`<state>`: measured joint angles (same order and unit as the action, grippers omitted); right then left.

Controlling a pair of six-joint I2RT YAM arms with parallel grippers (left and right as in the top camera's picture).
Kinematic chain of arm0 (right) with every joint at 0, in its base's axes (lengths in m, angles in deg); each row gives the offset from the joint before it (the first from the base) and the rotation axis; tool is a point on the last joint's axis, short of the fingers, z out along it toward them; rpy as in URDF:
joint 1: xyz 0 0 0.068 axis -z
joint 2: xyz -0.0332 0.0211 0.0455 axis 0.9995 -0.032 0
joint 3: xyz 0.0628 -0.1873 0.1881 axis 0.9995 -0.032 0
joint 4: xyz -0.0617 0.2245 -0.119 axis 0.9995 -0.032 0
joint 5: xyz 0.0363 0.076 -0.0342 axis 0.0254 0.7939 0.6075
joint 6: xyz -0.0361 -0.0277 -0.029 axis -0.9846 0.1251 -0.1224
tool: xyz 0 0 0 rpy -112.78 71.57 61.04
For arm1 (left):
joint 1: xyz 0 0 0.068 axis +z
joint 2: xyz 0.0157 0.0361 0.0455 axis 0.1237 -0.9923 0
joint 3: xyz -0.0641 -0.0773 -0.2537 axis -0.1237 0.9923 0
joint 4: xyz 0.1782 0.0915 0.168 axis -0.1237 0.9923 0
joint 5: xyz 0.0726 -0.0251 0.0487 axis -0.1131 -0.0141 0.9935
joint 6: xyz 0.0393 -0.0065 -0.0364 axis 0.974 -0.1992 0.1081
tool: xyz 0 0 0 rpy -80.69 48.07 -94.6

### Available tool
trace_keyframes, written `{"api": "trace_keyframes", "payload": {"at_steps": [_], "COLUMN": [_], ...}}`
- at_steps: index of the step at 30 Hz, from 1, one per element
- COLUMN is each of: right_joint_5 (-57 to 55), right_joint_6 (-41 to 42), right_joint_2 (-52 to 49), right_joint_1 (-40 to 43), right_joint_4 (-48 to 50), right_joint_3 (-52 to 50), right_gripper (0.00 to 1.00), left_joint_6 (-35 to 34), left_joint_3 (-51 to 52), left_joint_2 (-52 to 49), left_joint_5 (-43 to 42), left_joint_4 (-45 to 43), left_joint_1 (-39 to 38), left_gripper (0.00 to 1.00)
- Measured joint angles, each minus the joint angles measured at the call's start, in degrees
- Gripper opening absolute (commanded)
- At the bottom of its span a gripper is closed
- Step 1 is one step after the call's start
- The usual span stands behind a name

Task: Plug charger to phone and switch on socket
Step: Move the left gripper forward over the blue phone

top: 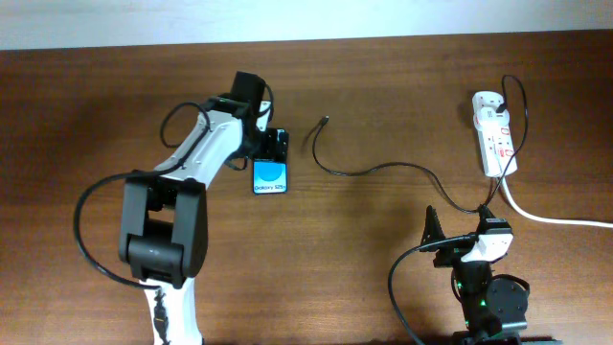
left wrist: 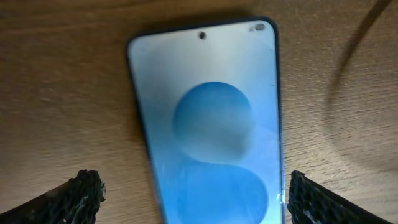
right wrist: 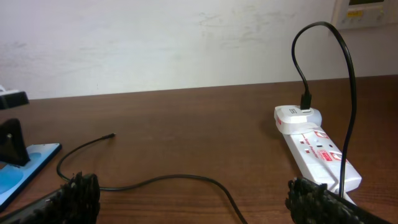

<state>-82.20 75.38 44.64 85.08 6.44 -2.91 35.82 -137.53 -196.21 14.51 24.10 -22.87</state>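
Observation:
The phone (top: 271, 177) lies flat on the table, blue screen up. It takes up the middle of the left wrist view (left wrist: 208, 124). My left gripper (top: 277, 145) is open and low over the phone's far end, with one finger on each side of the phone (left wrist: 196, 199) and not closed on it. The charger (top: 383, 169) is a thin black cable that curves from the socket to its free plug end (top: 326, 120), right of the phone. The socket (top: 494, 134) is a white power strip at the far right. My right gripper (top: 458, 225) is open and empty near the front edge, with the cable (right wrist: 168, 178) lying ahead of it (right wrist: 193, 196).
A thick white cord (top: 551, 217) runs from the power strip off the right edge. In the right wrist view the strip (right wrist: 311, 146) is at the right, and the phone's corner (right wrist: 28, 165) with my left gripper's finger (right wrist: 9, 142) is at the left.

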Motion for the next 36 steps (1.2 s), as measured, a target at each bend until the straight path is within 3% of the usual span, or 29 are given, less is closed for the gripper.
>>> {"api": "trace_keyframes", "payload": {"at_steps": [13, 20, 36], "right_joint_5": [0.0, 0.0, 0.0], "right_joint_6": [0.0, 0.0, 0.0], "right_joint_2": [0.0, 0.0, 0.0], "right_joint_1": [0.0, 0.0, 0.0], "right_joint_4": [0.0, 0.0, 0.0], "right_joint_3": [0.0, 0.0, 0.0], "right_gripper": [0.98, 0.98, 0.99], "left_joint_6": [-5.4, -7.9, -8.7], "left_joint_3": [-0.4, -3.5, -5.2], "left_joint_2": [-2.9, -3.7, -5.9], "left_joint_5": [4.4, 4.8, 6.4], "left_joint_4": [-1.4, 4.9, 5.5], "left_joint_1": [-2.8, -2.8, -4.4], "left_gripper": [0.98, 0.96, 0.94]}}
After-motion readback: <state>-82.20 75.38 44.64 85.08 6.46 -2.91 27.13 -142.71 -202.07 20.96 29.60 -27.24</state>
